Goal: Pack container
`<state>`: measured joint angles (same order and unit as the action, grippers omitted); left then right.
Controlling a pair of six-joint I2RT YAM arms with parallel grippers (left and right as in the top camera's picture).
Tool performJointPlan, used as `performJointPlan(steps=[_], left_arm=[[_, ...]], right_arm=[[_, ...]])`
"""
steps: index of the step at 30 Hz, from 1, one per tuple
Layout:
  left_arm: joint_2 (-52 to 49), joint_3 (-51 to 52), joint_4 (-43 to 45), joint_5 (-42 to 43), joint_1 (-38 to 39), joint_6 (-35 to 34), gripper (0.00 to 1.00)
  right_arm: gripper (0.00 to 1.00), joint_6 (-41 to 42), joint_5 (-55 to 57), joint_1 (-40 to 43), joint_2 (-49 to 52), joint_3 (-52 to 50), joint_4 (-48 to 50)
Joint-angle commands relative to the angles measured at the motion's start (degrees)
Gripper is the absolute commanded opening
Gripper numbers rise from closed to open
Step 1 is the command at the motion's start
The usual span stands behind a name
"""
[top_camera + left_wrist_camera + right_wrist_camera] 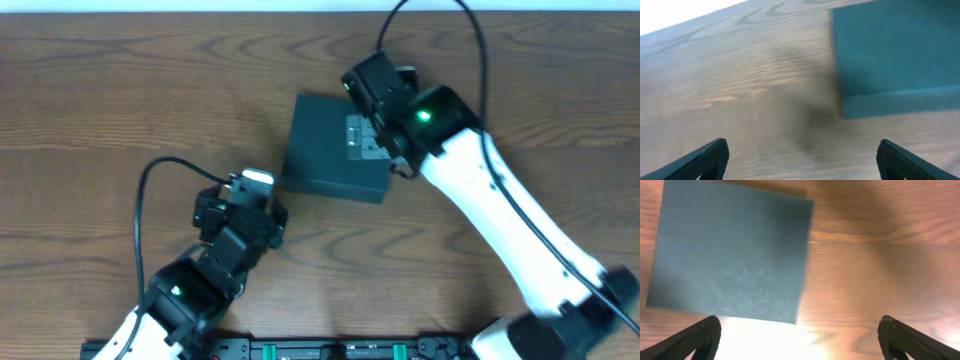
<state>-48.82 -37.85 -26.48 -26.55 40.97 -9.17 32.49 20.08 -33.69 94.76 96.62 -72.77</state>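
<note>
Now the right end effector [799,335] is spread wide, holding nothing, above the container [335,148] in the upper middle of the overhead frame. The left end effector [802,157] is wide too, empty, raised near the box corner. The lid looks closed, maybe. Next, one arm must lift the flap on the tabletop [120,100].

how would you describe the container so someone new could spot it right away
On the wooden table, look just past centre, between the two arms. The container is a flat, square, dark teal-black box with its lid closed. It is the only loose object there.
</note>
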Motion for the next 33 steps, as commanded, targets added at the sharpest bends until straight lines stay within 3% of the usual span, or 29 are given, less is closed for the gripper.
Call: performJointPlan(steps=[1, 5, 9, 17, 26, 33], left_arm=[[-3.63, -0.94, 1.88, 5.84, -8.37, -2.69, 0.95], [-12.79, -6.21, 2.84, 18.25, -21.46, -2.29, 0.95], [-24.33, -12.74, 3.15, 27.65, -27.17, 1.57, 0.95], [-39.17, -18.16, 3.23, 29.81, -26.69, 1.92, 0.95], [-43.01, -18.16, 3.91, 31.32, -26.64, 1.90, 0.95], [-43.08, -18.16, 3.02, 38.03, -25.44, 0.04, 0.95]], right_arm=[[0.99, 4.09, 6.10, 2.16, 0.55, -0.04, -1.57], [0.99, 6.54, 4.28, 9.79, 2.67, -0.11, -2.27], [0.99, 6.82, -1.27, 15.91, 6.56, -0.11, 1.14], [0.99, 6.64, -2.78, 16.81, 17.68, -0.11, 2.95], [0.99, 6.62, -5.51, 16.79, 24.79, -0.11, 7.39], [0.99, 5.68, -7.10, 15.91, 24.83, -0.11, 12.72]])
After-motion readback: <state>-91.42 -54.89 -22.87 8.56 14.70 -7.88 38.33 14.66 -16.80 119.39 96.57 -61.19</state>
